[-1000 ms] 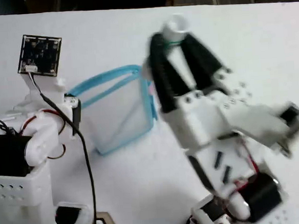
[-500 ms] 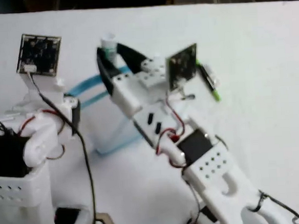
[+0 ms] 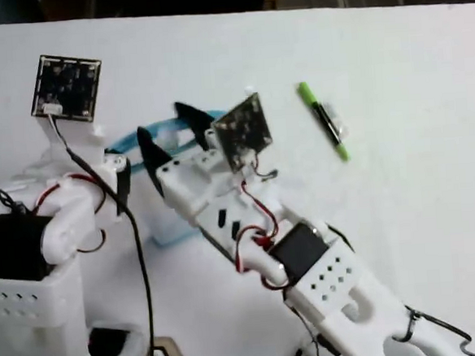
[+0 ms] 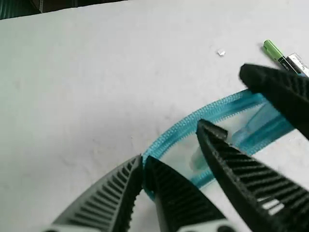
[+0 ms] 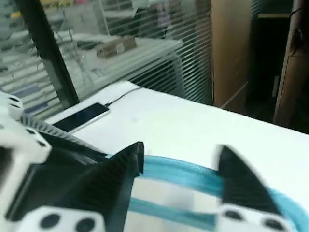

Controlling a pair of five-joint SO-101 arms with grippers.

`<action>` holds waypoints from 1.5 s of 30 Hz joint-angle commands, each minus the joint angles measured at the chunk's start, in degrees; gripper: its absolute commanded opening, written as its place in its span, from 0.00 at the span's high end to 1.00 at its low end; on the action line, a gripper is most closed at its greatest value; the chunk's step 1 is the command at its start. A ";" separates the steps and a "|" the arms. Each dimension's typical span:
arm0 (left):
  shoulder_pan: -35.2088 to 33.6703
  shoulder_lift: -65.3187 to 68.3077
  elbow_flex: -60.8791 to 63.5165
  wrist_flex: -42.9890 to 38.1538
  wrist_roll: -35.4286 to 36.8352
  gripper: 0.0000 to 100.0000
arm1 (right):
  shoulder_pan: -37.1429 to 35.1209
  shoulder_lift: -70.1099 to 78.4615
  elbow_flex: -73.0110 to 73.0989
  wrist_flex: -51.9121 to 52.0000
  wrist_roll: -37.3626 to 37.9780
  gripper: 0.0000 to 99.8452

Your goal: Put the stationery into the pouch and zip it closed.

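Observation:
A clear pouch with a blue zip edge (image 3: pixel 124 143) lies between the arms, mostly under the right arm. My left gripper (image 4: pixel 143 160) is shut on the pouch's blue edge (image 4: pixel 207 116) at one corner; in the high view it sits at the pouch's left side (image 3: pixel 121 171). My right gripper (image 3: pixel 162 124) hangs open over the pouch mouth, its black fingers (image 4: pixel 227 159) astride the zip edge (image 5: pixel 178 170). Something pale shows inside the pouch (image 4: pixel 198 157). A green pen (image 3: pixel 323 120) lies on the table to the right, apart from both grippers.
The table is white. A tiny white scrap (image 4: pixel 221 52) lies beyond the pouch. The left arm's base and camera board (image 3: pixel 66 88) stand at the left. In the right wrist view a phone (image 5: pixel 84 116) lies near the table's far edge.
The right arm swung left and down from the table's middle to the pouch mouth. The white thing it carried between its fingers is no longer between them. The left arm stayed put.

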 commanded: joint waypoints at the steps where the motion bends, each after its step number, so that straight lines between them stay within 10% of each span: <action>1: -0.48 0.22 2.46 0.88 -0.53 0.98 | 0.92 -0.40 -6.42 3.74 0.26 0.64; 10: -0.48 0.22 2.46 0.88 -0.53 0.98 | 21.49 5.58 -19.34 8.04 1.23 0.72; 22: -0.48 0.22 2.64 0.88 -0.53 0.98 | 45.49 37.93 -22.68 24.48 36.31 0.72; 33: -0.48 0.22 2.64 0.79 -0.53 0.98 | 49.45 76.79 -46.68 30.29 33.32 0.72; 39: -0.48 0.22 2.64 0.79 -0.53 0.98 | 47.25 81.01 -54.68 41.98 32.09 0.98; 45: -0.48 0.22 2.64 0.79 -0.53 0.98 | 47.43 80.48 -55.03 50.15 31.82 0.98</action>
